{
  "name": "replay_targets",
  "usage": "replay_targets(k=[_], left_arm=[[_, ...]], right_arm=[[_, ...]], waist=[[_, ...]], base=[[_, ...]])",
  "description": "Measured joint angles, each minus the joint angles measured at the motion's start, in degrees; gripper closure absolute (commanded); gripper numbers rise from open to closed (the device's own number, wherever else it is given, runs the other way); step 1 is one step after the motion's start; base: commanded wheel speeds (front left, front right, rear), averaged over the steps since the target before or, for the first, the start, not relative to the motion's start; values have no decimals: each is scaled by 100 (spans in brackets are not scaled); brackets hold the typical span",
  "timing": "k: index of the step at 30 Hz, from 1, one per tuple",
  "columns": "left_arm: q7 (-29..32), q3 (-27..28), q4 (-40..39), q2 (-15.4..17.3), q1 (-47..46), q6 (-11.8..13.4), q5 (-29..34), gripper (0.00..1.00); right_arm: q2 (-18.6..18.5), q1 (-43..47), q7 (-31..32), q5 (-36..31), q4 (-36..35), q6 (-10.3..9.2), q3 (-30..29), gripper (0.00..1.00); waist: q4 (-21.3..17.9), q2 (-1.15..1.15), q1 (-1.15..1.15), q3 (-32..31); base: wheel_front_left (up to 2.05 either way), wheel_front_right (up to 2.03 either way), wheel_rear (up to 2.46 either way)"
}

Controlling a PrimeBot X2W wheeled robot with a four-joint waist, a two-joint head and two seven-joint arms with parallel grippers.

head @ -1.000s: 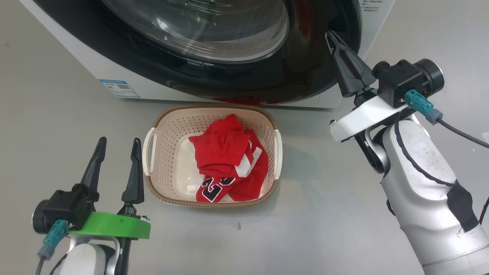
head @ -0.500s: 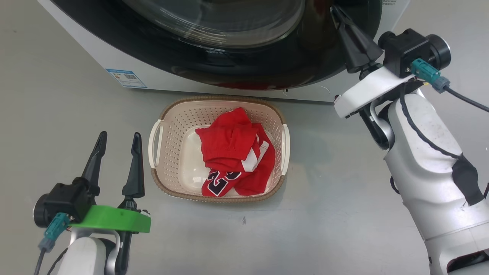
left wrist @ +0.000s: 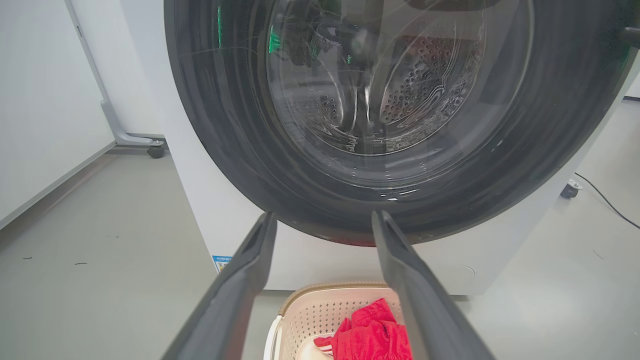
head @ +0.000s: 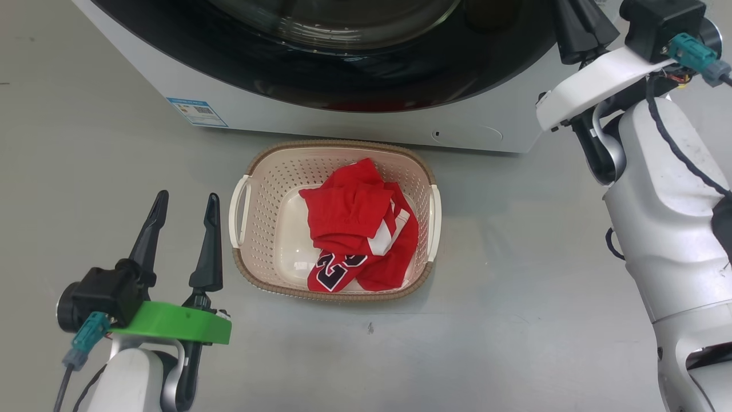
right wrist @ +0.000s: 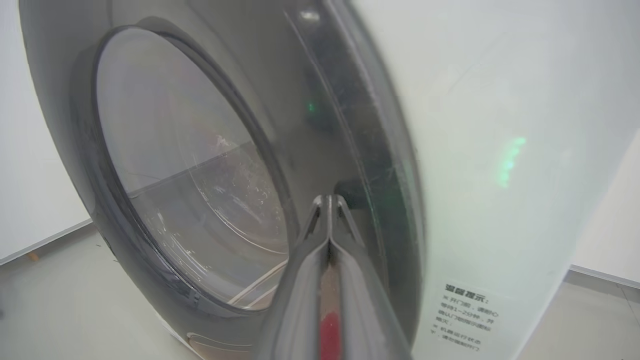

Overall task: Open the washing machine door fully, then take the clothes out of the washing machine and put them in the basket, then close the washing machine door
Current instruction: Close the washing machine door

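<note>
We see the clothes (head: 354, 229) lying in the basket (head: 337, 150), which sits on the floor just in front of the washing machine (head: 274, 117), so unloading looks done. The washing machine door (head: 400, 86) lies against the machine's front. We judge it shut or nearly so, though we cannot tell whether it has latched. Our right gripper (right wrist: 327, 200), fingers pressed together and empty, points at the door's rim on our right of the machine's front. Our left gripper (head: 187, 196) stands wide and empty, well in front of the machine.
</note>
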Motion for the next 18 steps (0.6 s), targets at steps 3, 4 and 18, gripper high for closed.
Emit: replay_targets(k=[3,4,18], left_arm=[[0,-4,5,-2,-26,-13,0,0],[0,-4,8,-4,-32,-15,0,0],[0,82,63,-21,-31,-30,1,0]], right_arm=[[30,-22,-29,46,90,-4,-83,100],[43,-30,-33,62,124,-4,-94,100],[122,-76,-54,107,526,-4,54,100]], waist=[[21,0,0,-3],[27,0,0,-5],[-10,0,0,-174]], base=[[0,0,0],[0,0,0],[0,0,0]])
